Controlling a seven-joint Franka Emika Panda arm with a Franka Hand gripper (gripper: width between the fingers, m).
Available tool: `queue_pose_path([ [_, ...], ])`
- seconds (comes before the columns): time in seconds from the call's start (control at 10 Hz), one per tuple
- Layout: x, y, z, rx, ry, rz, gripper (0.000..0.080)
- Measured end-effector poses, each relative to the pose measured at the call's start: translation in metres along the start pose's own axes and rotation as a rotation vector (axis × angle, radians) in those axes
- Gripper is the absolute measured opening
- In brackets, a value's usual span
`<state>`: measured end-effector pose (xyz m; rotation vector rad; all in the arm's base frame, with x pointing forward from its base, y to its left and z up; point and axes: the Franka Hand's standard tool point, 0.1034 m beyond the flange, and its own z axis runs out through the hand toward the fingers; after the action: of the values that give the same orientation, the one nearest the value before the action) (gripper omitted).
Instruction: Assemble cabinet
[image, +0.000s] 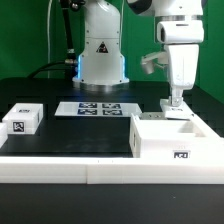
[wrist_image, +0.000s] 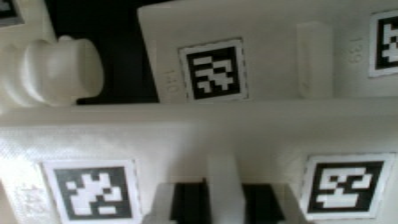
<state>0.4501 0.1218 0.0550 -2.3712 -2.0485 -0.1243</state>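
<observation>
The cabinet (image: 160, 138), a large white box with black-and-white tags, stands at the exterior view's right near the table's front. My gripper (image: 175, 103) holds a separate white tagged piece at its far wall. In the wrist view the held piece fills the lower half, with tagged panels on either side of my gripper (wrist_image: 228, 192). The two dark fingers (wrist_image: 192, 200) stand close together with a thin white upright ridge of the held piece between them. A rounded white knob (wrist_image: 63, 70) sticks out at one side of the box.
A small white tagged block (image: 22, 120) lies at the exterior view's left. The marker board (image: 100, 108) lies flat in the middle, in front of the robot base (image: 102, 60). A white rail (image: 100, 172) runs along the table's front edge.
</observation>
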Motion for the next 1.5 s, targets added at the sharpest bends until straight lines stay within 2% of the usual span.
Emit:
queue_pose_path([
  [0.4, -0.001, 0.001, 0.0, -0.002, 0.0, 0.003, 0.007],
  [0.8, 0.002, 0.012, -0.004, 0.0, -0.005, 0.004, 0.007],
  [1.4, 0.0, 0.011, 0.001, 0.013, -0.008, -0.003, 0.007],
  [1.5, 0.0, 0.018, 0.005, 0.011, -0.002, -0.026, 0.007],
])
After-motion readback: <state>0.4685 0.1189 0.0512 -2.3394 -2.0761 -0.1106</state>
